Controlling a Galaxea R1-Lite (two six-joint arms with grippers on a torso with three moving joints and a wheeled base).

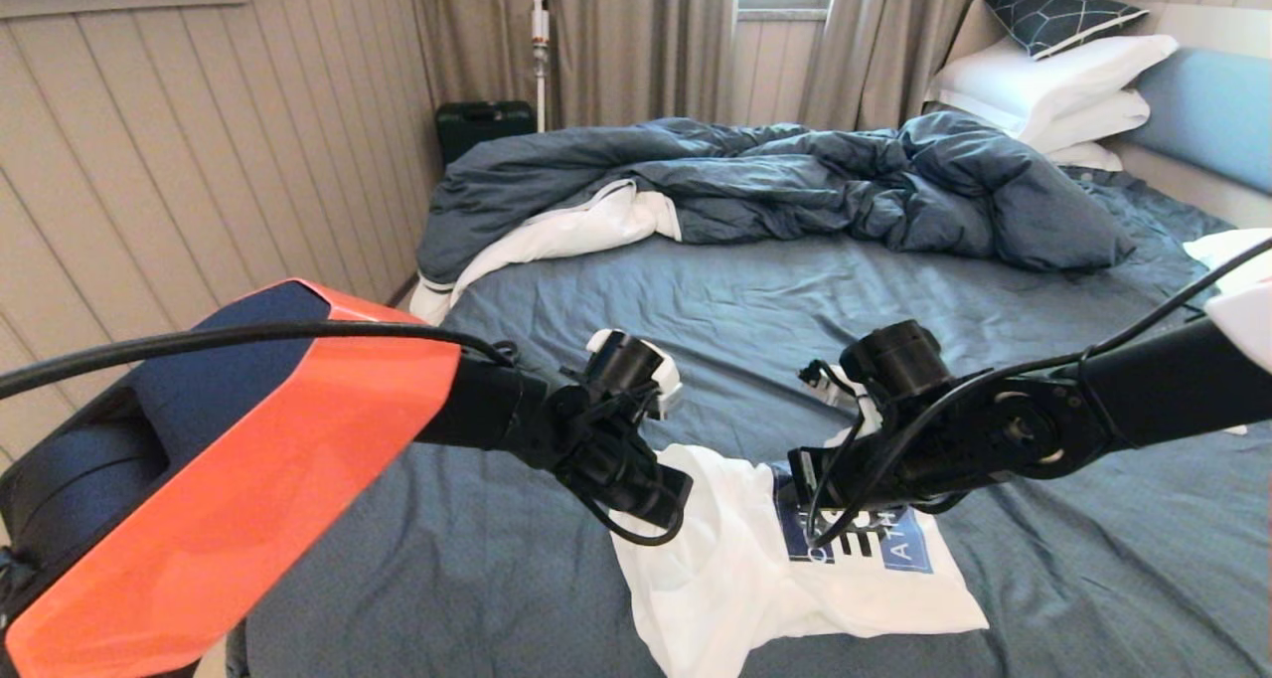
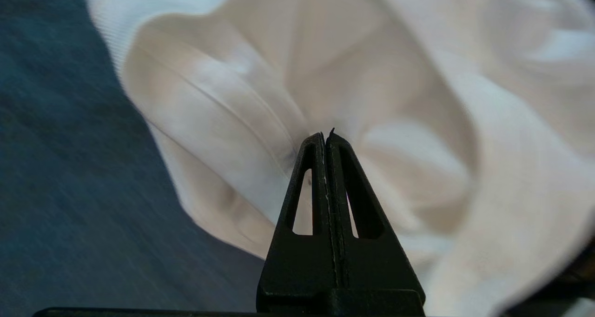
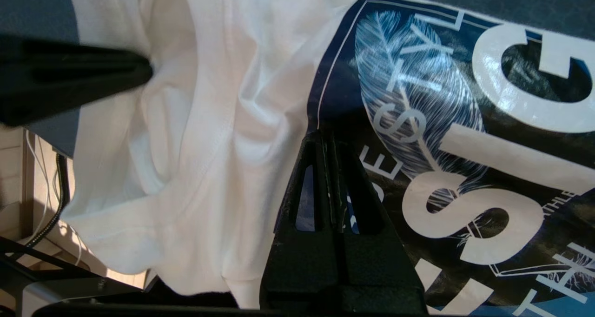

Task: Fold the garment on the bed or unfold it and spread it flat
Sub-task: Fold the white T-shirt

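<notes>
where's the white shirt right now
In the head view the white shirt lies crumpled on the near part of the bed, just right of centre, under both grippers and well clear of the rumpled duvet.

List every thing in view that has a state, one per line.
Shirt: crumpled at the bed's near edge, blue print up, pinched by both hands.
Left hand: shut on the shirt's white cloth.
Right hand: shut on the shirt at the print's edge.
Duvet: rumpled across the far side.
Pillows: stacked by the headboard.
Sheet: spread, lightly wrinkled.
</notes>
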